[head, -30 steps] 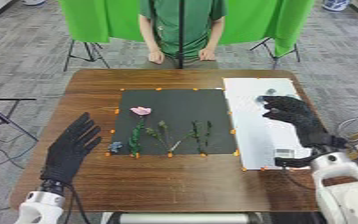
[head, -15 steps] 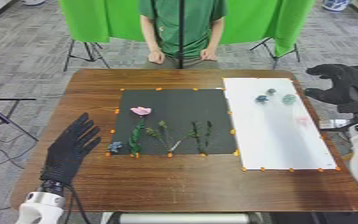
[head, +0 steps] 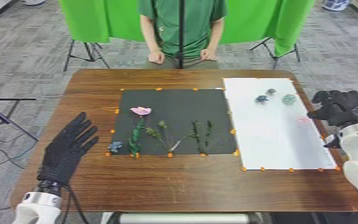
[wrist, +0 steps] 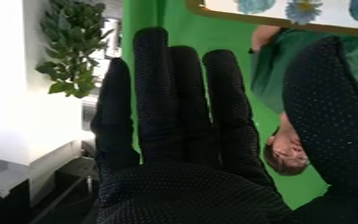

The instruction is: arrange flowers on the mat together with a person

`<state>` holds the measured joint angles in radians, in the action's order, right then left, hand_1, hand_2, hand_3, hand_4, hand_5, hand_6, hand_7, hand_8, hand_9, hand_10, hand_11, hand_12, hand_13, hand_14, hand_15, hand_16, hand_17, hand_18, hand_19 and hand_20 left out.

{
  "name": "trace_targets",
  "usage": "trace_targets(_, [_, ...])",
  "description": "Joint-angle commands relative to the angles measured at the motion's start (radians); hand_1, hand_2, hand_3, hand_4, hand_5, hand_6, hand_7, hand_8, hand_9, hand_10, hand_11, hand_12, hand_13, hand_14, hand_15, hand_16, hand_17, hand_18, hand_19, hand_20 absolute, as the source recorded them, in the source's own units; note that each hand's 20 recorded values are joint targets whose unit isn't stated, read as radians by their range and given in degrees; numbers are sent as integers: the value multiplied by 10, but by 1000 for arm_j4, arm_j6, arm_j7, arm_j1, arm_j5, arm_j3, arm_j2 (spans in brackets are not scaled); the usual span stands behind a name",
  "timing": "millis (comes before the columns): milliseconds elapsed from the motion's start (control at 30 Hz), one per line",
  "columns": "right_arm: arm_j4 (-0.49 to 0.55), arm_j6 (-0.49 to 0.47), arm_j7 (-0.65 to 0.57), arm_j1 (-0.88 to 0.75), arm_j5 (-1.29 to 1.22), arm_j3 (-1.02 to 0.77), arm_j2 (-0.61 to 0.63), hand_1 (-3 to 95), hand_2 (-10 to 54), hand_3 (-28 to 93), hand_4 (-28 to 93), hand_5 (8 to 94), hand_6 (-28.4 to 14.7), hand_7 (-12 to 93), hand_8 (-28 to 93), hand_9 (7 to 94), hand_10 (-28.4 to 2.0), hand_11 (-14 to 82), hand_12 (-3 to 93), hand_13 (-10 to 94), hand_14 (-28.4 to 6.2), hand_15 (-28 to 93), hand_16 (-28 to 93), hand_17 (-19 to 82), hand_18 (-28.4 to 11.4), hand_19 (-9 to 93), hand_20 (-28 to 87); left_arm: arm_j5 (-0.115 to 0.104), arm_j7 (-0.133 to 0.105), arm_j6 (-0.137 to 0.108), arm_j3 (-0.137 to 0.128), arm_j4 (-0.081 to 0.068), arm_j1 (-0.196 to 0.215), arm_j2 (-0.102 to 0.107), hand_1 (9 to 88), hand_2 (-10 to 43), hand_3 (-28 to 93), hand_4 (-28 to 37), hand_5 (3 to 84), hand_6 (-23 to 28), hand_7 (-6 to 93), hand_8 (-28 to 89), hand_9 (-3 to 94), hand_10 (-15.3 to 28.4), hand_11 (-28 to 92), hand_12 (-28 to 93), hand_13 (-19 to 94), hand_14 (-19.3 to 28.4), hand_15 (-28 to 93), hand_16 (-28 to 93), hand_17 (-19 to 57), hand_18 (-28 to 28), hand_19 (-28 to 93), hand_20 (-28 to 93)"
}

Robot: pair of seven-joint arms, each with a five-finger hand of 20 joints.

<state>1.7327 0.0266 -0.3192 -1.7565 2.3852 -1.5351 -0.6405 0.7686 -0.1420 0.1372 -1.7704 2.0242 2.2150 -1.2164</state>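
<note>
Fingers of the left hand (head: 66, 152) are straight and released, over the left side of the bench (head: 189, 192) in the head view. Right hand (head: 342, 111) is at the right edge of the bench. Bench surface is brown wood, bearing a dark mat (head: 171, 100) and, to its right, a white mat (head: 269, 145), both with orange tabs (head: 233, 131) along their edges. On the dark mat: one pink flower (head: 141, 111) and green stems (head: 135, 141); at its near left corner, a blue flower (head: 115, 146). On the far part of the white mat: two dark blue blooms (head: 262, 99) and one pale green bloom (head: 289, 99). Room: grey tiled floor (head: 33, 75), green cloth (head: 95, 20) beyond the bench.

Right wrist view: fingers of the right hand (wrist: 189, 192) are extended and released. Beyond them are the green cloth, a leafy plant (wrist: 69, 42) beside a bright white surface (wrist: 2, 75), and blue blooms on white near a brown edge.
</note>
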Motion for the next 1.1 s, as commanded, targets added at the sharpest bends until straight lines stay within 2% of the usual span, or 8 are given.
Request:
trace_targets(33, [-46, -31, 10, 40, 25, 40, -6, 329, -95, 842, -283, 470, 5, 372, -198, 517, -106, 325, 209, 537, -78, 554, 162, 169, -174, 637, 311, 1, 3, 10, 9, -8, 7, 5, 263, -52, 679, -263, 298, 33, 142, -88, 223, 106, 148, 155, 195, 117, 187, 47, -97, 203, 390, 84])
trace_targets(200, [-68, -35, 14, 53, 32, 64, -15, 356, -95, 843, -283, 487, 11, 376, -197, 549, -97, 334, 209, 576, -69, 604, 168, 184, -173, 688, 340, 1, 5, 11, 10, -11, 3, 6, 262, -52, 680, -263, 298, 34, 141, -88, 224, 106, 149, 156, 195, 118, 187, 47, -98, 203, 390, 84])
trace_targets(233, [-71, -39, 13, 56, 37, 68, -18, 357, -95, 843, -283, 489, 11, 376, -198, 552, -96, 334, 209, 579, -69, 608, 167, 185, -174, 690, 343, 23, 34, 37, -9, -11, -6, -32, 263, -52, 680, -263, 298, 34, 141, -88, 224, 106, 148, 155, 195, 117, 187, 47, -98, 203, 390, 84])
trace_targets(400, [-92, -29, 17, 83, 29, 108, -23, 373, -95, 831, -283, 508, 14, 371, -200, 573, -88, 322, 206, 600, -64, 616, 166, 196, -173, 695, 350, 16, 27, 31, -2, -12, -7, -10, 262, -51, 679, -262, 298, 34, 141, -88, 223, 106, 147, 154, 195, 117, 186, 47, -98, 203, 390, 84])
trace_targets(667, [-119, -47, 6, 134, 51, 166, -38, 389, -95, 825, -283, 464, 6, 382, -198, 532, -88, 322, 205, 579, -62, 634, 162, 198, -171, 701, 353, 11, 20, 29, 2, -12, -5, -3, 262, -52, 680, -261, 297, 34, 142, -88, 223, 105, 147, 155, 195, 118, 187, 47, -98, 203, 390, 84])
trace_targets(767, [-134, -38, -28, 150, 69, 191, -36, 410, -95, 816, -283, 498, 17, 398, -204, 596, -81, 337, 233, 618, -56, 641, 165, 210, -168, 706, 353, 10, 19, 25, 4, -12, -3, -3, 263, -52, 680, -261, 297, 33, 142, -87, 223, 106, 148, 156, 194, 118, 187, 48, -98, 203, 390, 84])
trace_targets(933, [-153, -29, -6, 149, 90, 195, -36, 526, -95, 760, -282, 599, 23, 492, -36, 792, -56, 161, 426, 717, -33, 569, 292, 273, -170, 743, 359, 8, 14, 16, 2, -6, 9, -5, 263, -52, 681, -261, 298, 34, 141, -88, 223, 106, 147, 156, 195, 117, 187, 49, -98, 202, 388, 83])
trace_targets(1100, [-101, 38, 28, 146, 63, 198, -36, 552, -95, 777, -283, 698, 24, 482, -21, 877, -52, 164, 461, 782, -37, 573, 293, 325, -171, 764, 378, 7, 9, 10, 0, -2, 18, -9, 263, -52, 680, -261, 298, 34, 141, -87, 223, 105, 147, 156, 195, 117, 186, 47, -98, 202, 388, 84])
